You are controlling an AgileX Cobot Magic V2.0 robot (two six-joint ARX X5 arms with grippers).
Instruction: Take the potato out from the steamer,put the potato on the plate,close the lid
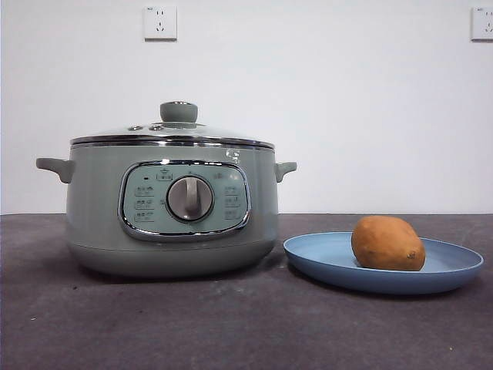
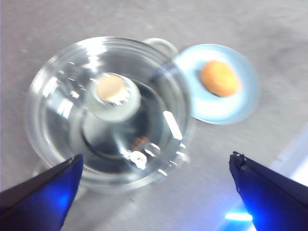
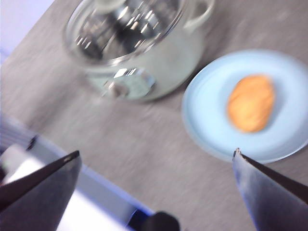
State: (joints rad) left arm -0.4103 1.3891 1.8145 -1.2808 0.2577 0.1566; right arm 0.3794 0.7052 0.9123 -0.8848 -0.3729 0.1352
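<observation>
Left gripper (image 2: 154,166): fingers (image 2: 43,197) spread wide, nothing between them, hanging high above the steamer (image 1: 171,208). Its wrist view is motion-blurred; only the two finger tips show, rest of the arm cut off.

Right gripper (image 3: 156,156): fingers (image 3: 269,190) also wide apart and empty, up over the near part of the table (image 1: 231,324), steamer and plate (image 1: 454,270) both below it. That view is blurred too.

Neither arm shows in the front view.

Lid (image 1: 171,135) sits closed on the steamer, rim seated all round, pale green knob (image 1: 179,112) on top. Through the glass from the left wrist view I get only glare and reflections, so the pot's contents are hard to make out.

Potato (image 1: 387,243) lies on the light-blue plate, about at the centre of it. Plate is on the table just right of the steamer; its left rim is close to the pot's base, touching or not I can't tell. Front panel with silver dial (image 1: 189,198) faces the camera; button markings too small to read.

Two wall sockets (image 1: 160,22) on the far wall, the right one cut by the frame edge.
</observation>
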